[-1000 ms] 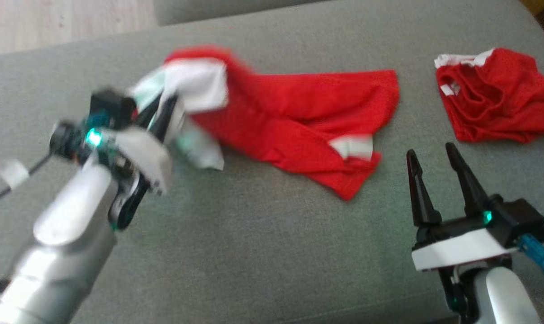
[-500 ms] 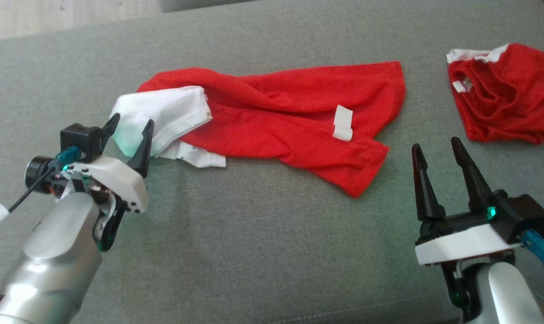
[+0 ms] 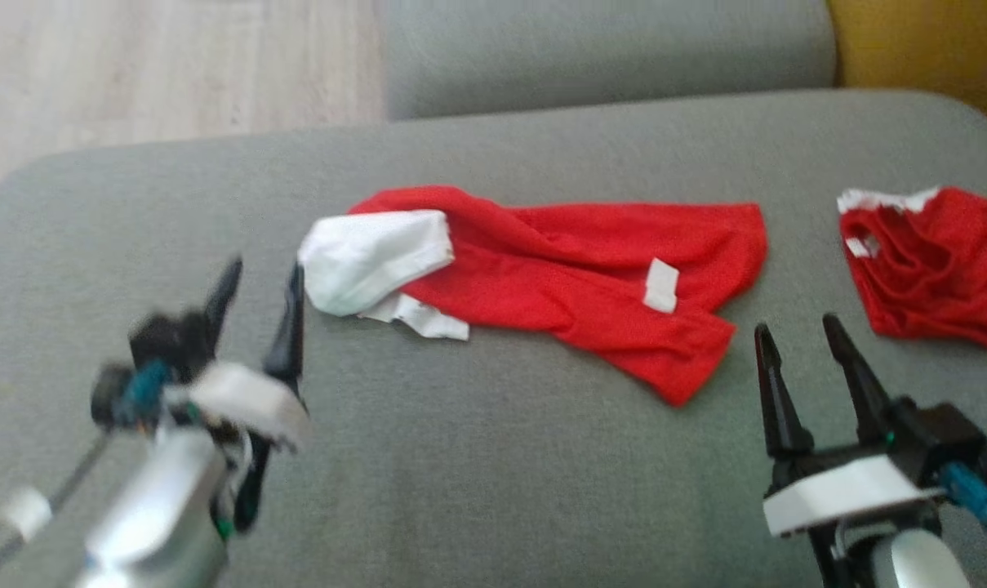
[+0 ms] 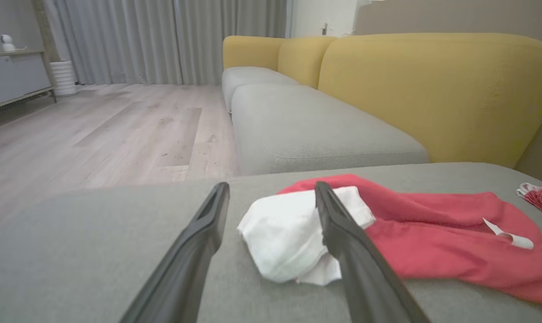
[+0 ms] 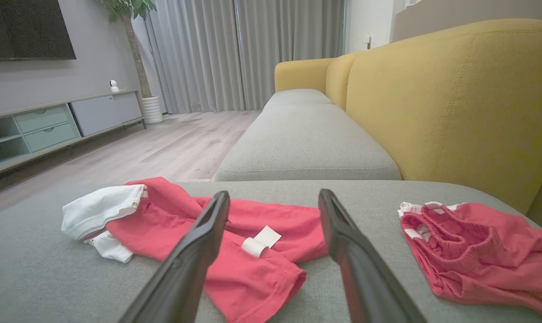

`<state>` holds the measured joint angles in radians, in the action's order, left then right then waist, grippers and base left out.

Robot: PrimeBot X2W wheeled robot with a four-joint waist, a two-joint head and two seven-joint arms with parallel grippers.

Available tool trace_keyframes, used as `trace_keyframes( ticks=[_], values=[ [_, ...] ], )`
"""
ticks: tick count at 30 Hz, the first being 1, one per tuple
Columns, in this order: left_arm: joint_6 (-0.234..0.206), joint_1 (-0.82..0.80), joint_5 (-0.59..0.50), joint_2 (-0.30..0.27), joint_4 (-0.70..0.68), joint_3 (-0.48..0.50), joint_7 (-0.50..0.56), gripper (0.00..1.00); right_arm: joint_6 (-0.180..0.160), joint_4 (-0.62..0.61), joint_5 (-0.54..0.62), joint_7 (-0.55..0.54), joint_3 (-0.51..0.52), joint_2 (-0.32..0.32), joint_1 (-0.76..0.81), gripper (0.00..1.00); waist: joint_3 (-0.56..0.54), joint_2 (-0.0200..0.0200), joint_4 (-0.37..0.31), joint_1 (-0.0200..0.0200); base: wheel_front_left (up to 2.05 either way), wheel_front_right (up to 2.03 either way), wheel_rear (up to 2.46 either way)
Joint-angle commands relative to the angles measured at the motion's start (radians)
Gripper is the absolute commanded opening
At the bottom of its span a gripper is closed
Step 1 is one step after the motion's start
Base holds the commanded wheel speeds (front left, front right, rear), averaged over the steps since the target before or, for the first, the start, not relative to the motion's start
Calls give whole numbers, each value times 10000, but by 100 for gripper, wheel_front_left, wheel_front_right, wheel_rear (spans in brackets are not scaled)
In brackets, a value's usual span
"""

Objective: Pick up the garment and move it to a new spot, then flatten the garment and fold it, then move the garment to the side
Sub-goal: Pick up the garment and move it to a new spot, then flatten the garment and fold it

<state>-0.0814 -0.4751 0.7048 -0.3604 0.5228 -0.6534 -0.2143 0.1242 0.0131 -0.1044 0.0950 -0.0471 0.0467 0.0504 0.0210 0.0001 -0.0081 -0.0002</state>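
Left pincer (image 3: 264, 268) and right pincer (image 3: 797, 327) spread, empty; red-and-white garment (image 3: 575, 261) on cushion (image 3: 477, 457) between them, second red garment (image 3: 934, 261) at right.

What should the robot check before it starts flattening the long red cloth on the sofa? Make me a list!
1. Is the left hand open and empty: ok.
2. Is the right hand open and empty: ok.
3. Is the garment fully on the sofa cushion: ok.
4. Is the garment flat: not ok. It is bunched and wrinkled, and its white part is folded up at the end near the left hand.
5. Is the other red garment out of the way: ok, bare cushion lies between them.
6. Is the white part a sleeve or a hem: cannot tell.
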Motion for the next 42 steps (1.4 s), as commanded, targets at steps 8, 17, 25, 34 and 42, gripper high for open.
trace_keyframes(
  ticks=[8,17,25,34,42],
  values=[
    [-1392,2448,114,-66,-2370,763,-418,100,65,-267,-52,41,-153,36,319,100,-701,-1,751,2,0,0,0],
    [-2074,4566,-169,-168,-4024,1338,-470,100,65,-57,-293,191,-232,35,906,100,-919,-1,944,2,0,0,0],
    [-2311,5125,-400,-215,-4650,1636,-473,100,65,243,-467,320,-408,35,928,100,-935,-1,952,2,0,0,0],
    [-2344,5240,-515,-120,-4701,1654,-457,100,65,566,-465,412,-453,35,770,100,-891,-1,921,2,0,0,0],
    [-2340,5239,-451,-138,-4661,1572,-310,100,65,676,-457,446,-417,35,705,100,-869,-1,932,2,0,0,0]
  ],
)
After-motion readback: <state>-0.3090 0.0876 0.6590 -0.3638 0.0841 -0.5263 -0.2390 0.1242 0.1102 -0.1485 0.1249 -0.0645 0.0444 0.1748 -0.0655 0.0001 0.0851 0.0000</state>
